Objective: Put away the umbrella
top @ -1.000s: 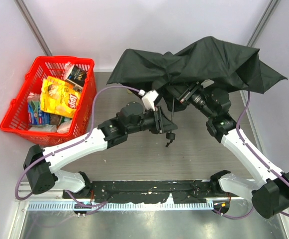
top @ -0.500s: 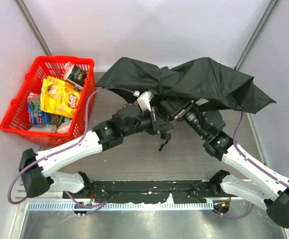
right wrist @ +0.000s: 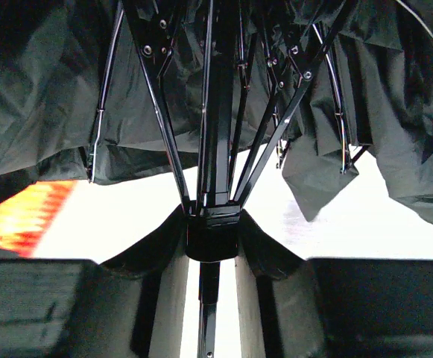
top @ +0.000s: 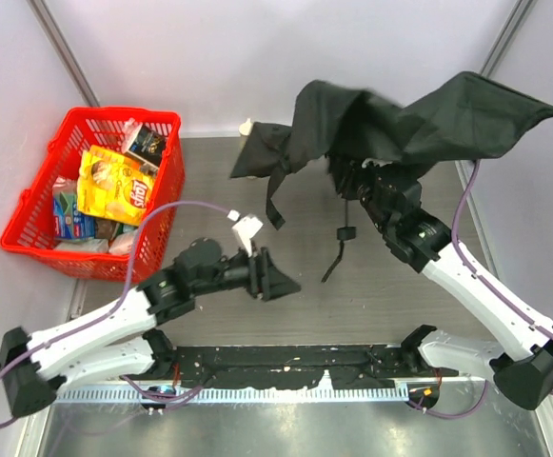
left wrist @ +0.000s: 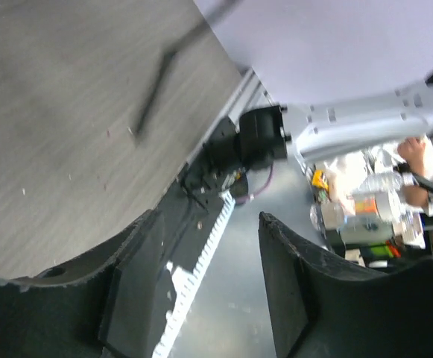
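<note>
The black umbrella (top: 400, 119) hangs half-collapsed in the air at the back right, its fabric drooping and flapping over the table's far edge. My right gripper (top: 354, 181) is shut on its runner (right wrist: 213, 233), with the ribs and thin shaft (right wrist: 215, 127) fanning out ahead of the fingers. Its small handle and wrist strap (top: 338, 249) dangle below. My left gripper (top: 290, 284) is open and empty, high over the table near the front, well away from the umbrella. In the left wrist view (left wrist: 209, 291) nothing lies between its fingers.
A red basket (top: 38, 205) with snack packets stands at the left. The black base rail (top: 286, 367) runs along the near edge. Pale walls close in on three sides, and the umbrella fabric reaches the right wall.
My left gripper let go of the umbrella and drew back toward the front left. My right gripper turned the umbrella, and the canopy folded inward with the handle now dangling.
</note>
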